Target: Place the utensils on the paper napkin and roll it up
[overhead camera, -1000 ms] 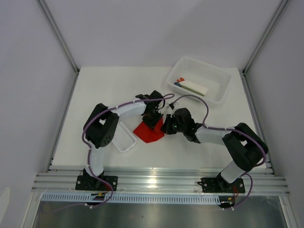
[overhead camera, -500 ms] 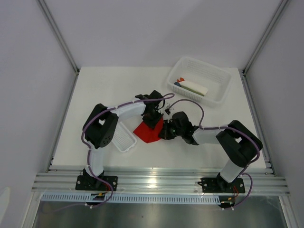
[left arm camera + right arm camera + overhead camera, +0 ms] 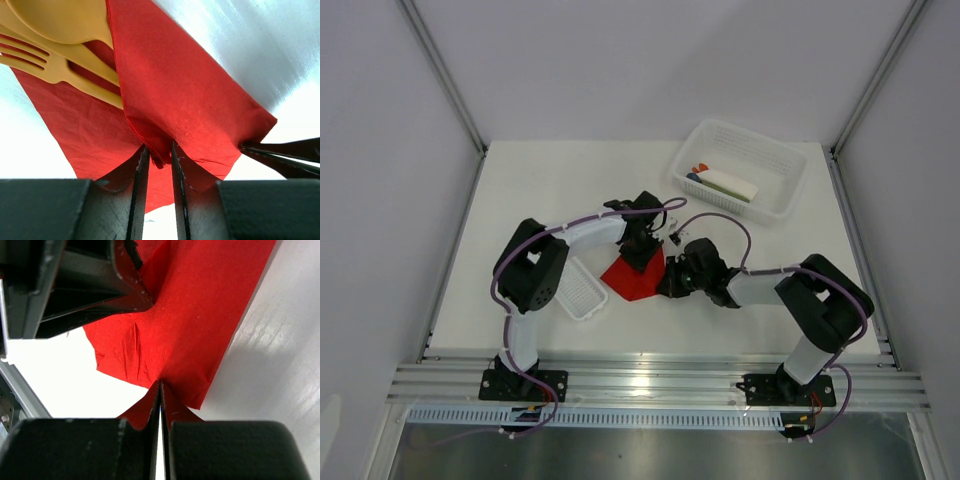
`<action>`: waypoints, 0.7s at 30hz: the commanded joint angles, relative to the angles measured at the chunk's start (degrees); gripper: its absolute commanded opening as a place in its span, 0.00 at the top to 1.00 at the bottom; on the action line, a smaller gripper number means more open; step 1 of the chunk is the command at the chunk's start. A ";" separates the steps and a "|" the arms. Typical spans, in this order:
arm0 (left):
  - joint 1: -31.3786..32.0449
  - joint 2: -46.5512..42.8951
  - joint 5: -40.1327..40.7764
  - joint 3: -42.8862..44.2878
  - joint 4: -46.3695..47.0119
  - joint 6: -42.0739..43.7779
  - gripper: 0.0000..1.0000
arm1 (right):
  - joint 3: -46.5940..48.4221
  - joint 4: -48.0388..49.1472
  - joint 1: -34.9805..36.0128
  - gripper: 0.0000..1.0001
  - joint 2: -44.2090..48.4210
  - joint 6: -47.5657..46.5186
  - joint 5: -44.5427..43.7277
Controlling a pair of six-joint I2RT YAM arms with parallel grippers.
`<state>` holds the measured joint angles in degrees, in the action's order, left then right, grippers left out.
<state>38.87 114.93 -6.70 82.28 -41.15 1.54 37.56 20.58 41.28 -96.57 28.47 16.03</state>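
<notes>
The red paper napkin (image 3: 634,276) lies mid-table, folded over between both grippers. In the left wrist view the napkin (image 3: 175,85) covers the handles of the orange utensils (image 3: 55,45); a fork and a spoon head stick out at the upper left. My left gripper (image 3: 642,254) stands over the napkin's middle, and its jaws (image 3: 159,157) pinch a folded edge. My right gripper (image 3: 669,283) is at the napkin's right corner, jaws (image 3: 160,390) pressed together on the napkin's (image 3: 190,330) edge. Its fingers (image 3: 280,152) show in the left wrist view.
A narrow white tray (image 3: 582,288) lies just left of the napkin beside the left arm. A white mesh basket (image 3: 772,190) with white, blue and green items stands at the back right. Grey walls close the table's sides.
My right gripper has moved down and toward the front, onto the napkin's right corner, and its arm has drawn in. The napkin's right side has shifted slightly left. The left gripper has stayed put.
</notes>
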 commanded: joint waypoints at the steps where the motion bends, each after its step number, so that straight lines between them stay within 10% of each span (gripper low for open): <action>1: -0.02 -2.26 -0.51 -0.10 1.15 0.74 0.73 | -0.38 -0.54 -0.41 0.96 4.63 -0.26 0.58; 21: 0.68 -3.40 0.19 -0.81 1.77 1.97 0.72 | -0.03 4.82 -2.52 0.97 -1.95 3.52 0.84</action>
<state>39.22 114.41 -6.66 82.00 -40.53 2.17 38.15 22.92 39.09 -97.95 31.48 17.43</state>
